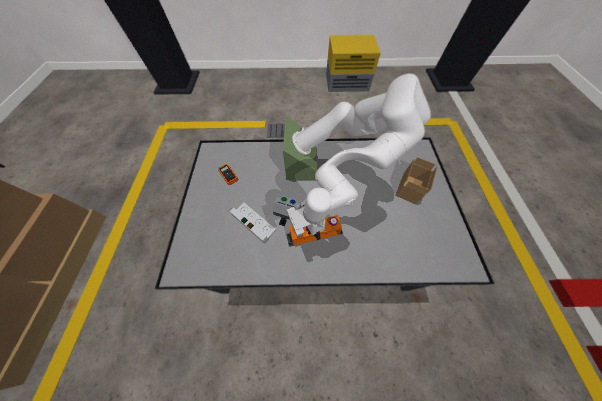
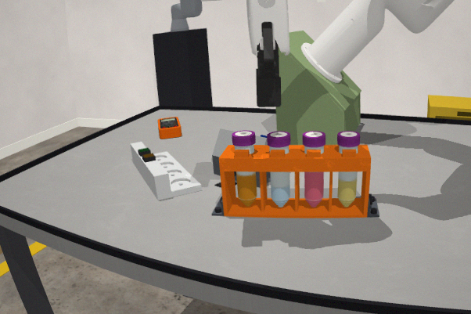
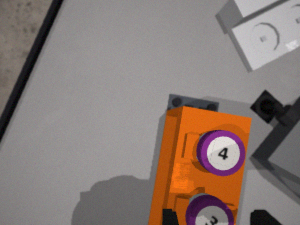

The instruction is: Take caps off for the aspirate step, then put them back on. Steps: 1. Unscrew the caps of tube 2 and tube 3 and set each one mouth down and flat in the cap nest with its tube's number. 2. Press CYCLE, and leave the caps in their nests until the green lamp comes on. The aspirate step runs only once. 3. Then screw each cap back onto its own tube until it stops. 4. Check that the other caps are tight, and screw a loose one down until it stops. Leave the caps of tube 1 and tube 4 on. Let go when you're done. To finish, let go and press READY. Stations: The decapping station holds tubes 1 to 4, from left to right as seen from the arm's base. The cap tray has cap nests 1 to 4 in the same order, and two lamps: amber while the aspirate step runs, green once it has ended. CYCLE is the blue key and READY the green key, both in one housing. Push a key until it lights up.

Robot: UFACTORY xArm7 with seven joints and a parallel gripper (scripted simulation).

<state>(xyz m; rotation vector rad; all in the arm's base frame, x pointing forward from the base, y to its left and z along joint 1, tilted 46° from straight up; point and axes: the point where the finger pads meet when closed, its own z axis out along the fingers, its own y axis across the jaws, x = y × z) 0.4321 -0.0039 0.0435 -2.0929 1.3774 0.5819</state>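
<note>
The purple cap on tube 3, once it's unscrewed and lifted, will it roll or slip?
Cap 3 looks short, round and rigid, so on its side it would probably roll; set flat, mouth down, it should sit steady. Its smooth-looking wall may slip in a light pinch. The gripper hovers above the rack, holding nothing.

we read this as a lab automation cell. below the fingers (image 2: pixel 268 89) an orange tube rack (image 2: pixel 294 160) holds four capped sample tubes of coloured liquid; a white cap tray (image 2: pixel 166 173) lies off to their side on a grey bench (image 2: pixel 98 203). yellow floor tape (image 1: pixel 105 254) fences the bench.
</note>
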